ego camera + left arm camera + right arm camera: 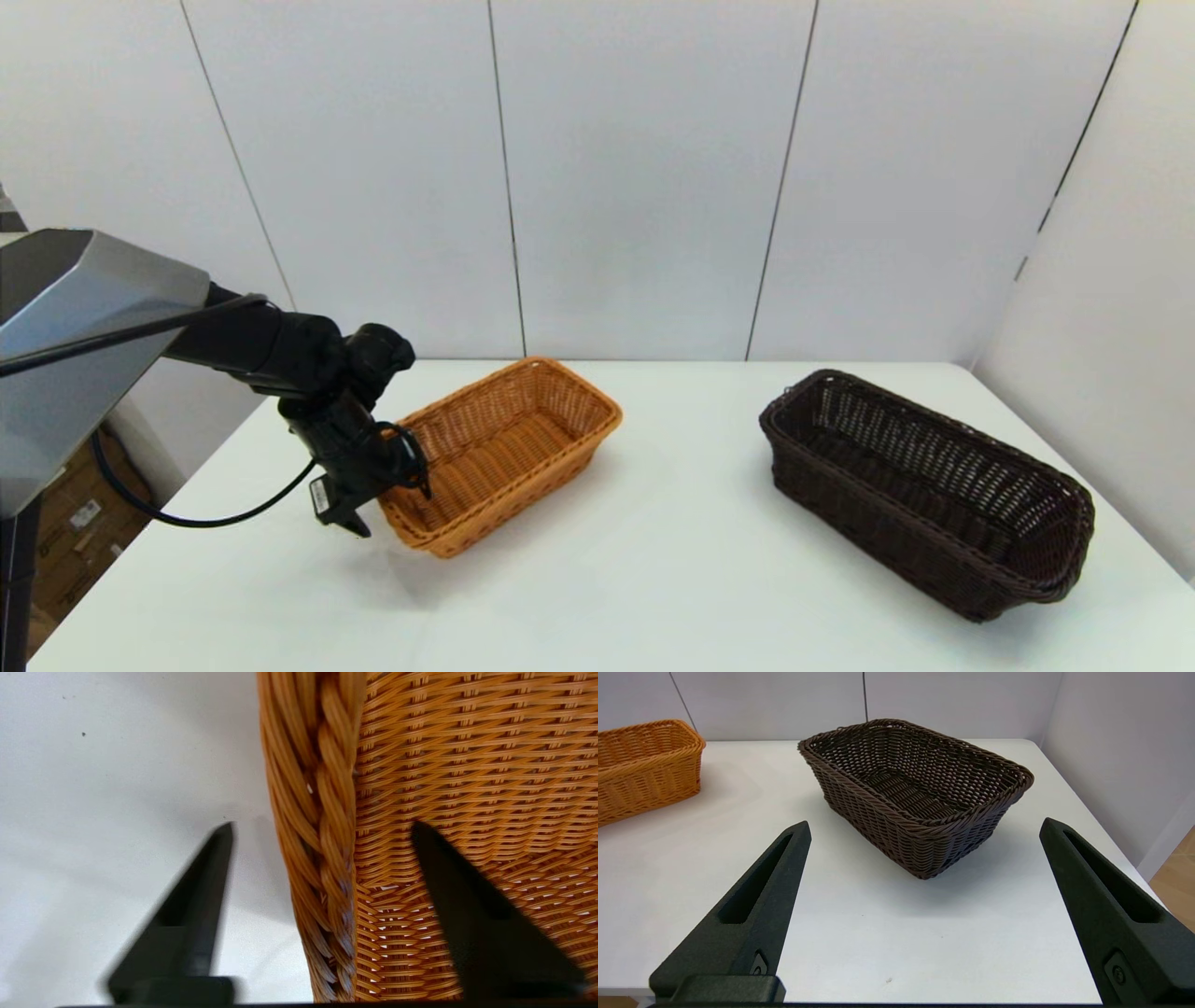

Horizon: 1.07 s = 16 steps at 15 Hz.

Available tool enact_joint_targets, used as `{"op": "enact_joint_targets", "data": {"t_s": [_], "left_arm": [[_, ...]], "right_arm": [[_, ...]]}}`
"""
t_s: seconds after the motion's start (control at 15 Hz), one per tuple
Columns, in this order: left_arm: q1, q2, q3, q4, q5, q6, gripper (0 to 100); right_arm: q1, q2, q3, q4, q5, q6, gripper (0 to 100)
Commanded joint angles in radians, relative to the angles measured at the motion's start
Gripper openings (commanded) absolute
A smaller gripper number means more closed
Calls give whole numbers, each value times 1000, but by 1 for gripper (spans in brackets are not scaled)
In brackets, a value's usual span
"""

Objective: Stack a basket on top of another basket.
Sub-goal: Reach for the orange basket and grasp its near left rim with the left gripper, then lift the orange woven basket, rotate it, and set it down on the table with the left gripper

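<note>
At the near-left of the white table (653, 579) the left gripper (322, 833) straddles the near end wall of the orange-tan basket (504, 453); its fingers stand spread apart, one outside over bare table and one inside against the woven wall, with the braided rim (327, 812) running between them, so nothing is clamped yet; that straddle looks chosen because the rim is the one stiff, thin edge a two-finger grip can close on, and the basket's near end seems slightly tipped where the arm meets it, though I cannot tell whether the fingers touch the wicker; judged from this, the step in hand is taking hold of this basket at its short end. The right gripper (924, 828) hangs well above the near-right edge of the table, fingers wide open and holding nothing, pointed at the dark brown basket (929, 490) as if parked or waiting. That dark basket sits flat on the table farther right, well apart from the orange-tan one, its open mouth upward and nothing inside it; both lie at an angle to the table edge, long sides running away toward the pale wall panels (644, 168) behind; no stacking has happened, since each basket rests on the table by itself.
</note>
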Motion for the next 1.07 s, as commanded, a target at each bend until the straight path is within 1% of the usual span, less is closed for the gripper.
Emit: {"op": "enact_joint_targets", "data": {"t_s": [0.07,0.2,0.4,0.67,0.87,1.0,1.07], "left_arm": [[0,5,1,4,-2,-5,0],[0,28,1,2,0,-4,0],[2,53,5,-33,-5,-5,0],[16,5,2,-32,-25,-4,0],[29,-68,1,-30,-92,7,0],[22,-104,2,-25,-108,50,0],[14,-125,4,-18,-137,79,0]], "right_arm": [[0,0,0,0,0,0,100],[0,0,0,0,0,0,100],[0,0,0,0,0,0,100],[0,0,0,0,0,0,100],[0,0,0,0,0,0,100],[0,0,0,0,0,0,100],[-2,0,1,0,0,0,100]]}}
